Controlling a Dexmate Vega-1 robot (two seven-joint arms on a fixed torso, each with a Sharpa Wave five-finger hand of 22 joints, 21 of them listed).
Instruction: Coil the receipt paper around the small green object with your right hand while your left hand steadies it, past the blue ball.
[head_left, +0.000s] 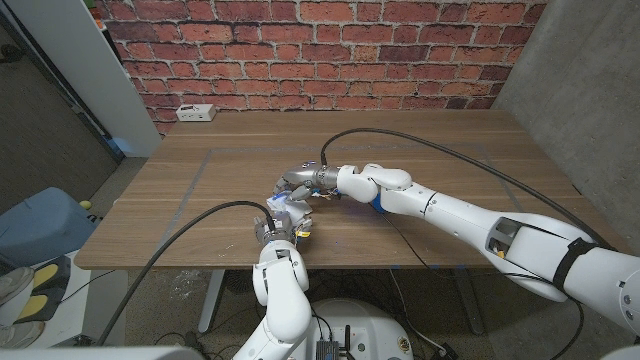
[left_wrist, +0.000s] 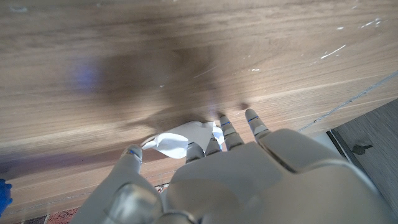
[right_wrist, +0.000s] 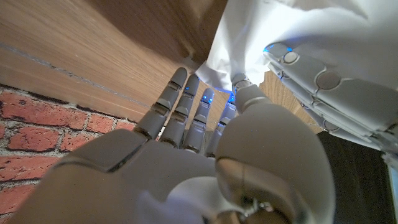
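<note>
Near the front edge of the surface, around its middle, the left robot hand pinches the white paper between thumb and fingers. The right robot hand meets it just beyond, fingers on the paper's sheet; whether it grasps, I cannot tell. A blue ball peeks beneath the right forearm.

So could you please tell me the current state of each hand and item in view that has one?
left hand: fingers on the receipt paper, holding it
right hand: fingers touching the paper, grip unclear
receipt paper: crumpled, between both hands
blue ball: mostly hidden under the right forearm
</note>
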